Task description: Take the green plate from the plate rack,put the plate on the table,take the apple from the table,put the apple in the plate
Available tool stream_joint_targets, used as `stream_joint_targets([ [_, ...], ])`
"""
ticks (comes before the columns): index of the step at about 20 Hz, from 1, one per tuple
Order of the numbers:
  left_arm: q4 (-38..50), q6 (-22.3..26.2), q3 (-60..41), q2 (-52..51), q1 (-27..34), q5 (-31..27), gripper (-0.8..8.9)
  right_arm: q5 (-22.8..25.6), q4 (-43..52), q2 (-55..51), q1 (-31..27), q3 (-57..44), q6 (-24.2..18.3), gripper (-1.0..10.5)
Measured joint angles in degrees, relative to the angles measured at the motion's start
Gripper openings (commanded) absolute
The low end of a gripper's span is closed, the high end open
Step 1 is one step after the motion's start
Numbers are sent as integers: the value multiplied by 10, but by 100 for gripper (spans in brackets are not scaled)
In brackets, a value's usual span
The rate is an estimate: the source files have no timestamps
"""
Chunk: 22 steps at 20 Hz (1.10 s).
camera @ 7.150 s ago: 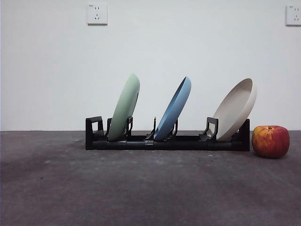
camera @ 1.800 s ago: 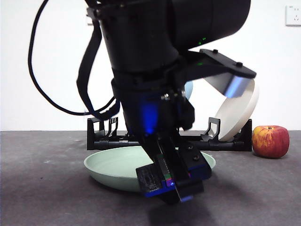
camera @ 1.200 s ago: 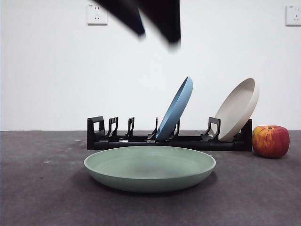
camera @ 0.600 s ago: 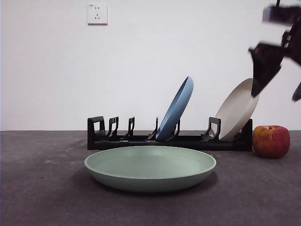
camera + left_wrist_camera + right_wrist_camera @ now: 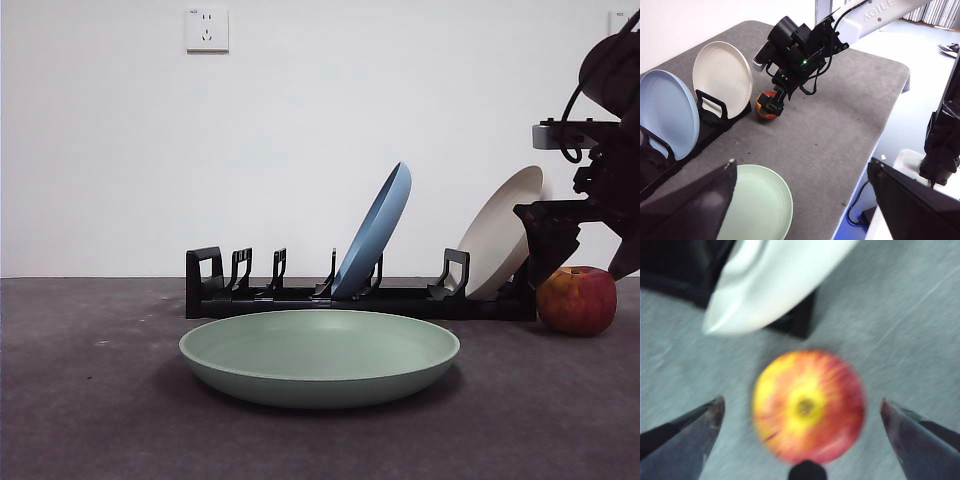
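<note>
Right gripper is held spread wide just above the apple, one jaw to each side of the fruit and neither touching it; in the front view the same gripper is seen low at the rack's end, its near jaw dipping beside the apple. The apple is round, red with yellow-orange streaks and a brown stem dimple turned upward, and it is set on the table just past the end of the plate rack, close under the leaning cream-white plate. The green plate, pale sage with a raised rim, is laid flat on the table in front of the rack, while the blue plate is kept upright in its slot. Left gripper is held parted, raised well clear of the table. Compared with half a second earlier, the right gripper has been lowered from above the cream-white plate to apple level.
</note>
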Motion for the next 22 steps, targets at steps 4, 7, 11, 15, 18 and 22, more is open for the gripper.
stream_joint_targets([
  [4,0,-4,0,0,0,-11,440,-9,13,32,-17,0,-3,629],
  [7,0,-4,0,0,0,-30,440,-15,20,59,-19,0,-3,600],
  [11,10,-4,0,0,0,-39,440,-16,42,62,-19,0,-3,357],
  [15,10,-4,0,0,0,-45,441,-28,41,62,-19,0,-3,-23],
  [18,10,-4,0,0,0,-45,440,-43,40,62,-19,0,1,-16],
  [22,9,-4,0,0,0,-45,440,-43,-6,38,-10,0,8,-17],
])
